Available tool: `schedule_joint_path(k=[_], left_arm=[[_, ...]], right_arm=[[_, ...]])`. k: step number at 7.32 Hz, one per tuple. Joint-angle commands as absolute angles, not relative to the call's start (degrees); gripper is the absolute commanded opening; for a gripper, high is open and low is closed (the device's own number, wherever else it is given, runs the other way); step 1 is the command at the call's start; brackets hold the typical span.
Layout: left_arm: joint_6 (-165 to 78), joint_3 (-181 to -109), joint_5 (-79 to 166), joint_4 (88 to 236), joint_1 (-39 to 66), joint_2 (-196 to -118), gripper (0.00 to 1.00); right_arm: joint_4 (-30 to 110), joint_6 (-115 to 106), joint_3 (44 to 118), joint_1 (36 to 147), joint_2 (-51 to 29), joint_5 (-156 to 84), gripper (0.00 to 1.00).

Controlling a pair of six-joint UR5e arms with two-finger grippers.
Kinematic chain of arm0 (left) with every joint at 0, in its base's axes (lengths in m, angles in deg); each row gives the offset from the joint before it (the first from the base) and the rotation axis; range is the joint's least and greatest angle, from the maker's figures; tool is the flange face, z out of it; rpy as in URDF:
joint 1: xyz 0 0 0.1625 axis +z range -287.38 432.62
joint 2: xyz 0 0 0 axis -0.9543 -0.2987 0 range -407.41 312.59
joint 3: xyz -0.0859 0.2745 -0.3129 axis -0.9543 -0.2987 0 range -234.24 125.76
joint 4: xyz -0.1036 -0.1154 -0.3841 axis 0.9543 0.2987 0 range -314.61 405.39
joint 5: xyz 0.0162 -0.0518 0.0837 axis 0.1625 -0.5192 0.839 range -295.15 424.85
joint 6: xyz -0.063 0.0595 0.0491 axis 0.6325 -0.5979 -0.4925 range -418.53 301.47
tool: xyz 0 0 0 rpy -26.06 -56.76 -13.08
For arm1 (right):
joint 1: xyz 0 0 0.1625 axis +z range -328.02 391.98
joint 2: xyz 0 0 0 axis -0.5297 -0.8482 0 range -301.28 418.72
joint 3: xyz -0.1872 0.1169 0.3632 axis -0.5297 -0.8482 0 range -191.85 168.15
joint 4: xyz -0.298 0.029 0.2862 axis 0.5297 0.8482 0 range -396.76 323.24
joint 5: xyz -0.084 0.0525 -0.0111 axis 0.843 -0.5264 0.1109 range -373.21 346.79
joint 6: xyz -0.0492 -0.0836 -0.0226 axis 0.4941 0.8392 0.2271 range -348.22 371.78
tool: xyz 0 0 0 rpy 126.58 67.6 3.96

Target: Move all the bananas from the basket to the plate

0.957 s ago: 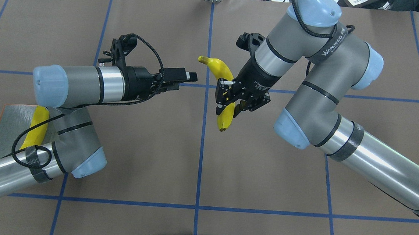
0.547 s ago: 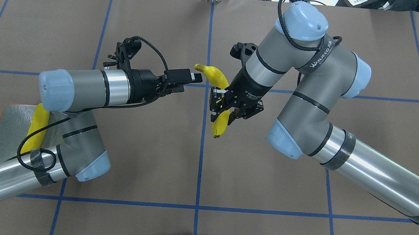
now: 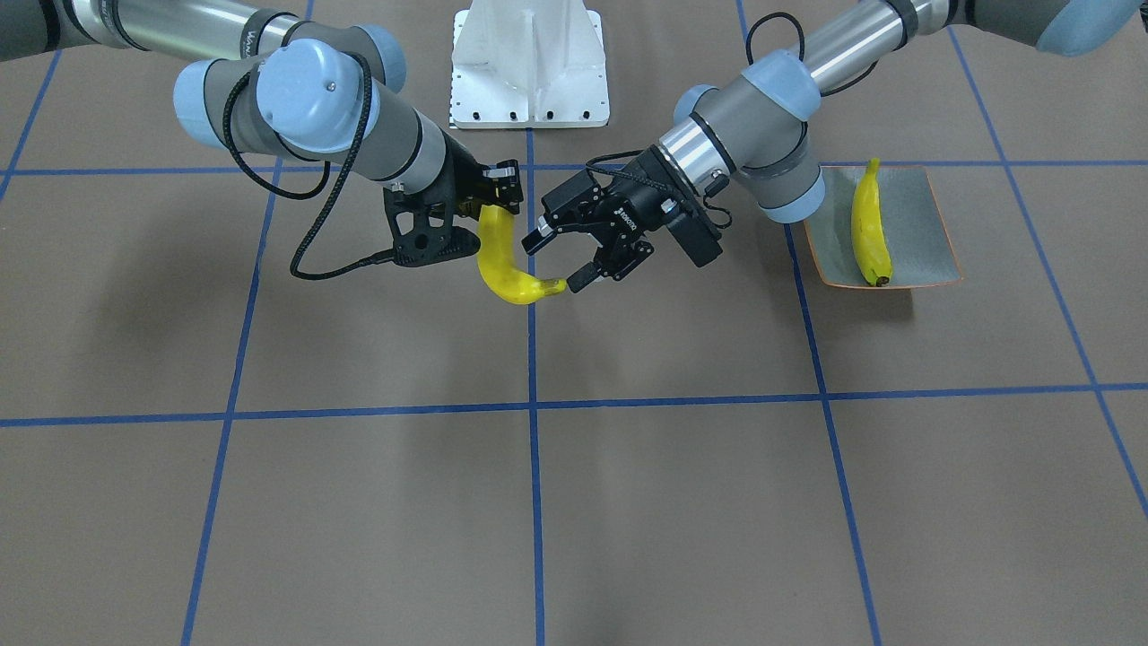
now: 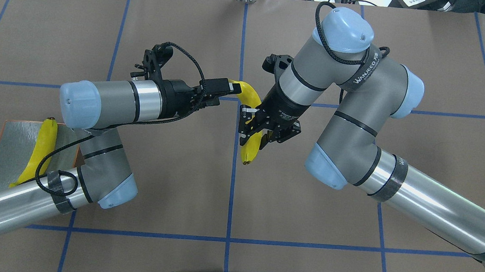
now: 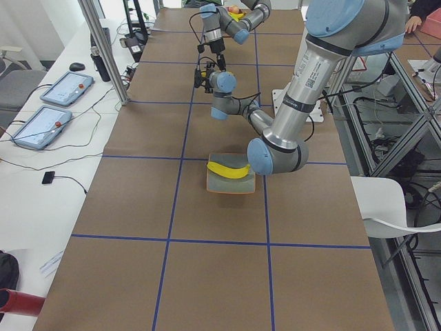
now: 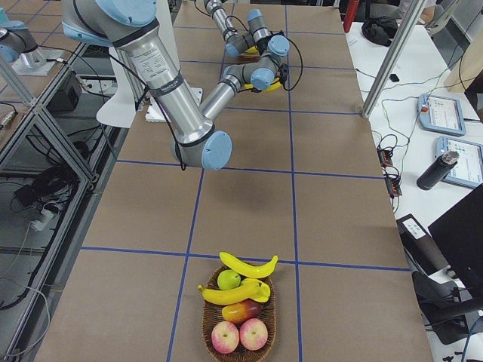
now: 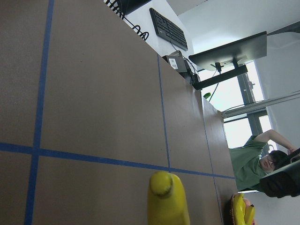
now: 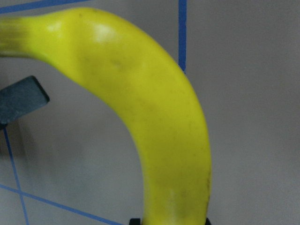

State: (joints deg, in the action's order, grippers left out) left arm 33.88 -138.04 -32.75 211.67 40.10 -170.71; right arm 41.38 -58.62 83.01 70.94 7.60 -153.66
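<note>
One banana (image 3: 868,224) is on the plate (image 3: 928,235); right gripper (image 4: 256,132) clamps a second banana (image 3: 502,269) midair, left gripper (image 3: 560,262) level, spread open at its tip.

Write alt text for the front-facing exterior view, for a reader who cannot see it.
Above a brown table with blue grid lines, the right gripper holds a yellow banana by its upper end, while the left gripper sits open at its lower tip. To the view's right, a second banana lies on a square grey-green plate.
</note>
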Motion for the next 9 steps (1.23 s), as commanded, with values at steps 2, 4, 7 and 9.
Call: schedule_joint_path(k=[2,4,7,9], left_arm=[[34.0,-137.0,-32.4,211.5,40.5,-171.8,1.00],[34.2,-136.5,-32.4,211.5,40.8,-172.4,0.98],[35.9,-136.3,-32.4,211.5,41.3,-172.5,0.75],[36.3,-136.2,-32.4,211.5,41.3,-172.5,0.65]], right_arm=[[41.4,-58.7,83.5,69.8,7.7,-153.3,0.00],[41.4,-59.5,83.5,69.7,8.2,-153.3,0.00],[38.5,-62.0,83.3,69.4,8.0,-153.3,0.00],[38.4,-62.0,83.2,69.1,7.9,-153.1,0.00]])
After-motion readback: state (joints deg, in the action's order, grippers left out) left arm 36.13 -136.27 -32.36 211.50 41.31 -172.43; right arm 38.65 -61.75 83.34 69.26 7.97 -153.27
